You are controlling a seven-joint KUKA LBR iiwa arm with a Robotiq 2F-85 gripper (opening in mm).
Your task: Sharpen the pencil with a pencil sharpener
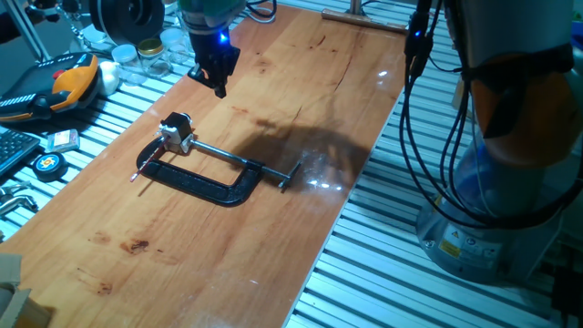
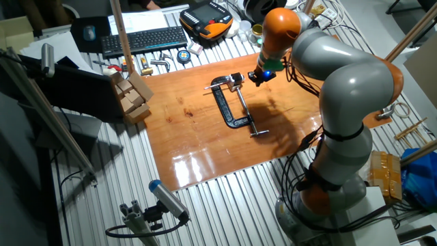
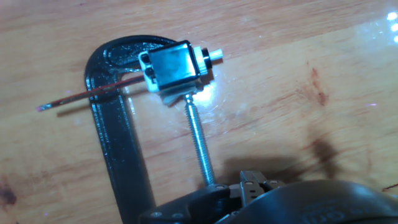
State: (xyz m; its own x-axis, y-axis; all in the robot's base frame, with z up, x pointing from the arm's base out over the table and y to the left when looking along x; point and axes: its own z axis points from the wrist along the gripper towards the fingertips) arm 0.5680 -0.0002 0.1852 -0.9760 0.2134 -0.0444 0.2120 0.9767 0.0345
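Observation:
The pencil sharpener [image 3: 174,65], a small silvery block with a dark top, is held in a black C-clamp [image 3: 118,149] at the end of its steel screw [image 3: 199,137]. The pencil [image 3: 87,96], a thin dark stick, lies across the clamp's frame with one end at the sharpener. In the fixed views the sharpener [image 1: 178,132] [image 2: 235,80] and pencil [image 1: 146,166] [image 2: 212,87] sit at the clamp's far end. My gripper [image 1: 218,84] [image 2: 257,77] hangs above the board, beyond the sharpener and apart from it. Its fingertips [image 3: 256,182] look closed together, holding nothing.
The C-clamp [image 1: 214,182] lies flat on the wooden board [image 1: 273,237], which rests on a slatted metal table [image 1: 383,273]. Tools, a tape measure [image 1: 47,164], jars [image 1: 146,50] and an orange pendant [image 1: 68,82] crowd the left side. Wooden blocks [image 2: 133,96] stand by the board's edge.

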